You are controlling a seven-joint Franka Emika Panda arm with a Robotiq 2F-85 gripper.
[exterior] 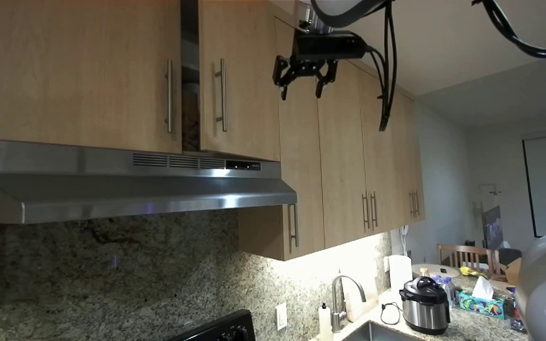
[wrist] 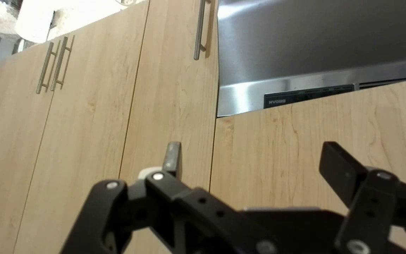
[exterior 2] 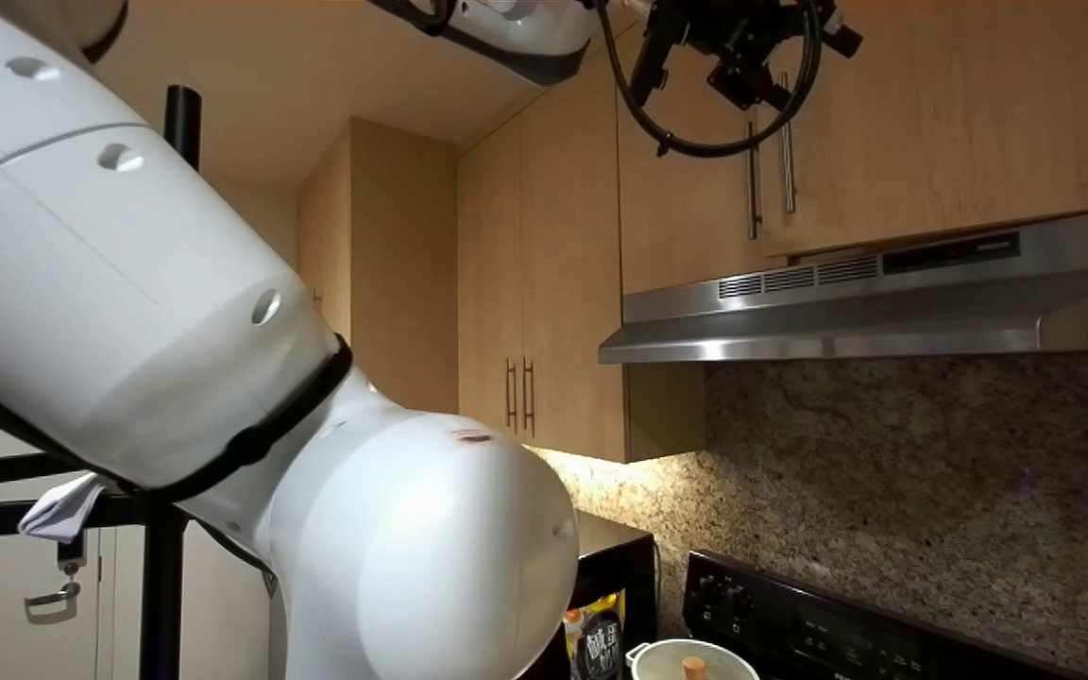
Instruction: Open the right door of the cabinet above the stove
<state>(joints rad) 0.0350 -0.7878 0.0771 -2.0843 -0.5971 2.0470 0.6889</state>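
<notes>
The right door (exterior: 249, 85) of the cabinet (exterior: 190, 52) is a flat tan panel with a vertical metal bar handle (exterior: 223, 94) near its left edge. It stands ajar, with a dark gap beside the left door showing shelves and contents. The right door also shows in an exterior view (exterior 2: 960, 123) and in the wrist view (wrist: 294, 148), where its handle is out of view. My gripper (exterior: 301, 92) is open and empty, to the right of the handle in that exterior view. In the wrist view the gripper (wrist: 254, 162) spreads before the door's hinge-side seam. The black stove (exterior 2: 846, 614) shows below.
A stainless range hood (exterior: 135, 184) juts out under the cabinet. The twin left door (exterior: 78, 71) is shut. Taller tan cabinets (exterior: 341, 156) with bar handles stand beside it. A hanging cable loop (exterior 2: 723, 146) passes near the door handles. A pot (exterior 2: 695, 656) sits below.
</notes>
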